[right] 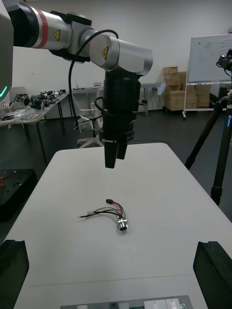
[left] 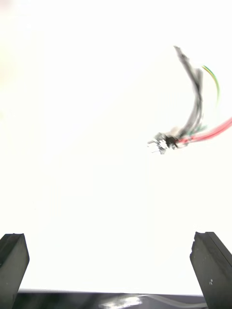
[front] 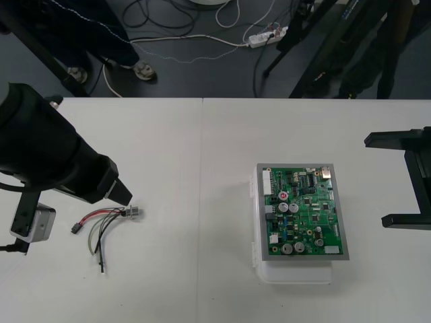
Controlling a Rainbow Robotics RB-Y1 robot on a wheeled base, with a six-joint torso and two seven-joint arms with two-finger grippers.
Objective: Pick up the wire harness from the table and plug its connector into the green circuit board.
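- Robotics lab, by the look of it: a plain light table [front: 202, 282] serves as the bench.
- A bare green circuit board [front: 303, 210] sits on it.
- Past the far edge, cables [front: 168, 39], a white power strip [front: 268, 38] and black tripod legs [front: 326, 60] crowd the dark floor [front: 215, 74].

Table [front: 182, 168]: plain, light top; a thin seam runs from far edge to near edge, just left of centre.
Floor [front: 202, 74]: dark strip beyond the table's far edge.
Power strip [front: 267, 37]: white, lying on the floor.
White cable [front: 229, 43]: trails leftward from the power strip.
Dark cables [front: 151, 17]: loose loops on the floor.
Stand legs [front: 316, 60]: black, slanting, right of the power strip.
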